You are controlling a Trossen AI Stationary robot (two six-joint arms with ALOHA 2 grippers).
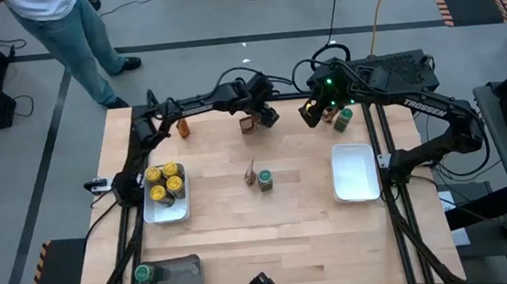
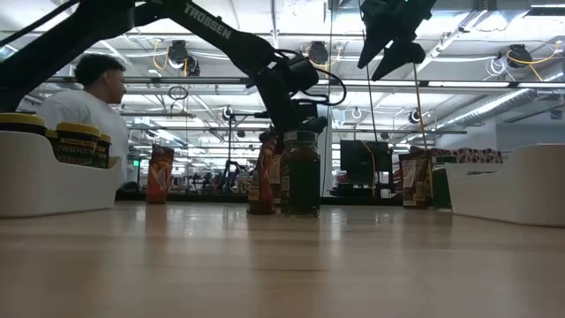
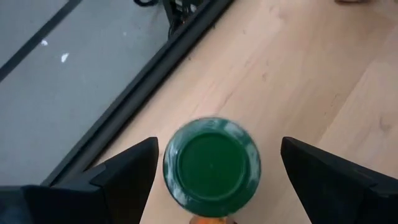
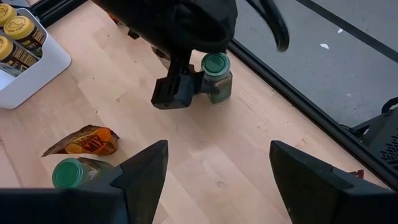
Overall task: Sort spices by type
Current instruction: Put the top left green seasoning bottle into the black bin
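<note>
My left gripper (image 3: 211,171) has its jaws spread wide with a green-lid jar (image 3: 211,165) standing upright between them, one finger on each side and not yet touching; its long axis is vertical, so I judge a straight squeeze is all the grasp needs. On the high view that jar (image 1: 250,124) sits at about 12 o'clock on the table, near the far edge, and the left arm is plainly the nearer one. My right gripper (image 1: 318,107) hangs open and empty at roughly 1 o'clock, raised above the table, with another green jar (image 1: 344,117) just beside it. Outward: the left tray (image 1: 170,214) at 9 o'clock holds four yellow-lid jars (image 1: 165,180); the right tray (image 1: 353,172) at 3 o'clock looks empty; a packet (image 1: 250,173) and a third jar (image 1: 264,180) stand together at centre; the grey tray (image 1: 181,279) at 7 o'clock holds one green-lid jar (image 1: 144,274).
</note>
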